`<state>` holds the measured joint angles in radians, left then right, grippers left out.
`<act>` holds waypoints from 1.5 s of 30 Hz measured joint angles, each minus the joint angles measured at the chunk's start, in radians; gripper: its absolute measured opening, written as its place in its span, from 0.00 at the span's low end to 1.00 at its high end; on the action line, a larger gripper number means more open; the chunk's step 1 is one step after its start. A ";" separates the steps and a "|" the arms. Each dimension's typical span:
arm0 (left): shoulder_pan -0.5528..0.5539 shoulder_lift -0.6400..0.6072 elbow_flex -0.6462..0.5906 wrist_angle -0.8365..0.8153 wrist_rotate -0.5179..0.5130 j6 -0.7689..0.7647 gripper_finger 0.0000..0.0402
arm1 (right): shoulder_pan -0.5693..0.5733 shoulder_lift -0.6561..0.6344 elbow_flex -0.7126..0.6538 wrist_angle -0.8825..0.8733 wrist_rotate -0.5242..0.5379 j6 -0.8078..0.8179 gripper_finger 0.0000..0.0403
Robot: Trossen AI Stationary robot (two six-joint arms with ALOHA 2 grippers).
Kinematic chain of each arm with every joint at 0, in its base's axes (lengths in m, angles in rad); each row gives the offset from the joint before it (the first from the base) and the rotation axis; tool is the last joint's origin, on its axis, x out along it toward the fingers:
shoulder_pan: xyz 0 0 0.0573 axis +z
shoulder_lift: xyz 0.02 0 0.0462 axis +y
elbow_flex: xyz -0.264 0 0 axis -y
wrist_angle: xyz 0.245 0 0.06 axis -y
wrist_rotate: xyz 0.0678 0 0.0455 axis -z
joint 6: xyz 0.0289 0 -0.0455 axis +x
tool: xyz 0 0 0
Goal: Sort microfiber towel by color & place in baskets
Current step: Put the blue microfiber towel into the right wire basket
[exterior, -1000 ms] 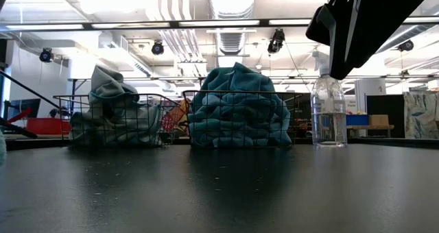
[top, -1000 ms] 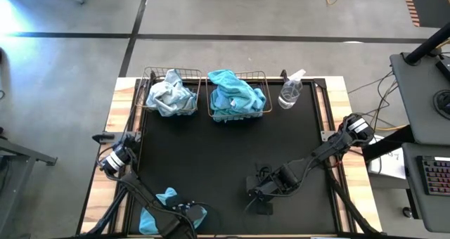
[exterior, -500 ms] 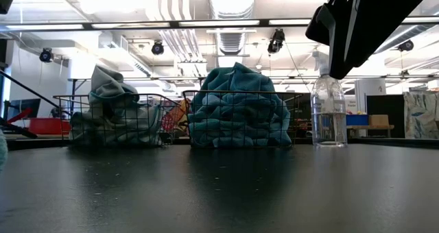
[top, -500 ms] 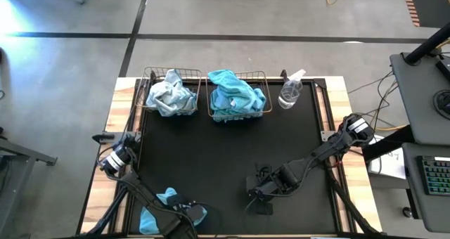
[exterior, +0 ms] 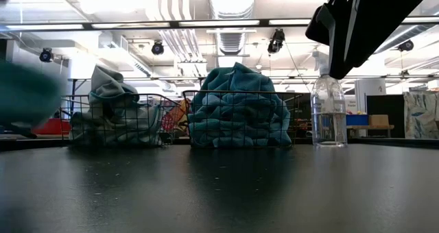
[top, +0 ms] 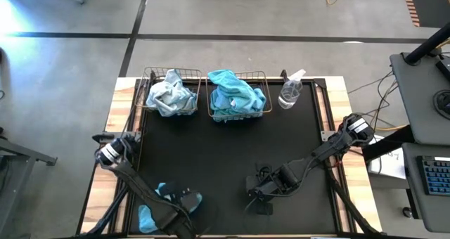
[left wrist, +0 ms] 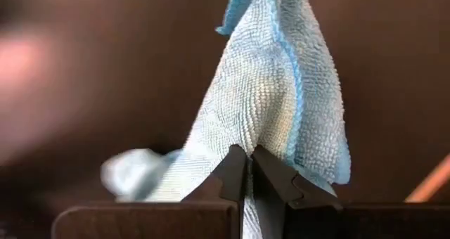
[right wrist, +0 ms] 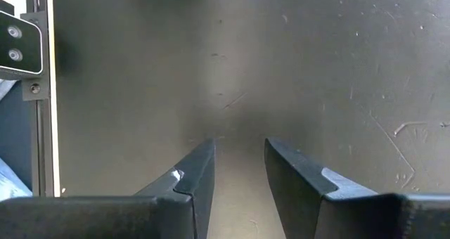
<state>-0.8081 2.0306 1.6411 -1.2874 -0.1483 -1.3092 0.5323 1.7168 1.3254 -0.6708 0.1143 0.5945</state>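
My left gripper [top: 180, 202] stands at the table's near left, pointing down and shut on a turquoise-blue microfiber towel [left wrist: 281, 105]. That towel also shows in the high view [top: 160, 194] and as a blurred teal mass in the low view [exterior: 27, 92]. At the far edge stand two wire baskets: the left basket [top: 149, 77] holds pale grey-blue towels [top: 170, 95], the right basket [top: 261, 76] holds turquoise towels [top: 235, 93]. My right gripper [right wrist: 239, 170] hangs open over bare table at the near middle [top: 261, 197]. My left gripper pinches a bunched fold of the towel [left wrist: 242, 137] between its two fingers, which come from above and point down. The towel hangs slack below the fingers. Whether its lower end [top: 148, 216] still lies on the table, I cannot tell.
A clear spray bottle [top: 290, 91] stands upright just right of the right basket. The black mat [top: 232, 154] is bare between the baskets and both grippers. The wooden table edges [top: 105, 162] frame the mat on either side.
My left gripper has shut on the turquoise-blue towel and risen, drifting a little toward the far edge. The towel has been gathered up and lifted, and now shows as a blur at the left of the low view.
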 joint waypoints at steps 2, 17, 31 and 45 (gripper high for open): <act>0.002 -0.032 0.033 -0.115 -0.084 -0.035 0.00 | 0.000 0.000 0.000 0.000 0.001 -0.001 0.29; 0.086 -0.316 0.098 -0.284 -0.666 0.036 0.00 | 0.000 0.000 0.000 0.000 0.003 -0.003 0.29; 0.421 -0.501 0.098 -0.284 -0.870 0.365 0.00 | 0.000 0.000 0.000 0.000 0.003 -0.003 0.29; 0.620 -0.670 0.195 -0.258 -0.980 0.461 0.00 | -0.002 0.000 0.001 0.000 0.013 -0.013 0.29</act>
<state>-0.1878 1.3608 1.8357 -1.5458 -1.1281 -0.8478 0.5301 1.7168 1.3261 -0.6708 0.1277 0.5819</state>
